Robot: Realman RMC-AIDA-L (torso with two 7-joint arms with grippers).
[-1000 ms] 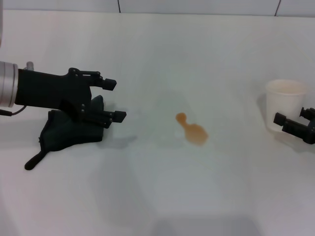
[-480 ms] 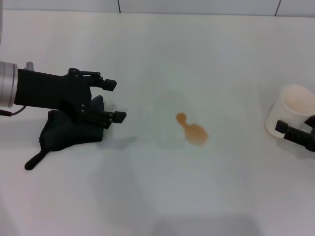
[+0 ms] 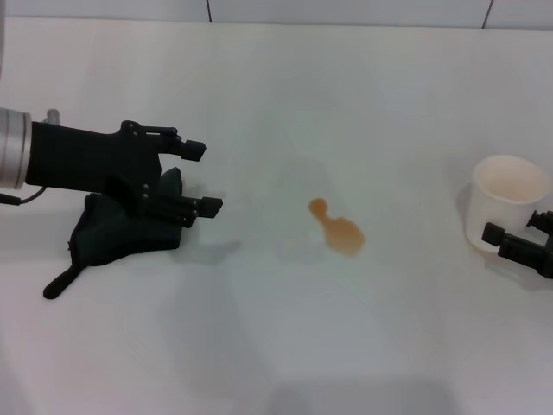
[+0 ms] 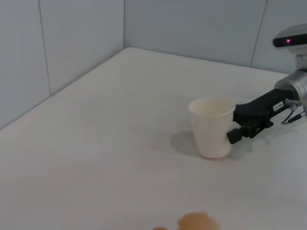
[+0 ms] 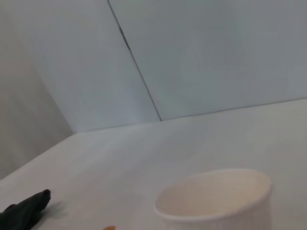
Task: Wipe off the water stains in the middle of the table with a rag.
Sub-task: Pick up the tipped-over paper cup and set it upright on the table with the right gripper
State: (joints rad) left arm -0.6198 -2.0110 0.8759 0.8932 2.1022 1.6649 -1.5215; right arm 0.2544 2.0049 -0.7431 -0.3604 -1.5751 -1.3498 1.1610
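The left gripper (image 3: 197, 176) hovers over the rag (image 3: 112, 232), jaws spread, left of the water stains (image 3: 337, 229) (2 joined blots); the right gripper (image 3: 518, 232), jaws parted, flanks the cup (image 3: 504, 194) on the desk (image 3: 276, 346).

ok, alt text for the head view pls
The left claw, open, hovers over a dark rag on the white table; orange-brown water stains sit unwiped at centre. The right claw is beside a white paper cup at the right edge.

rag (image 3: 112, 232) partly hidden under left gripper (image 3: 199, 177), right gripper (image 3: 521, 233) cut by edge
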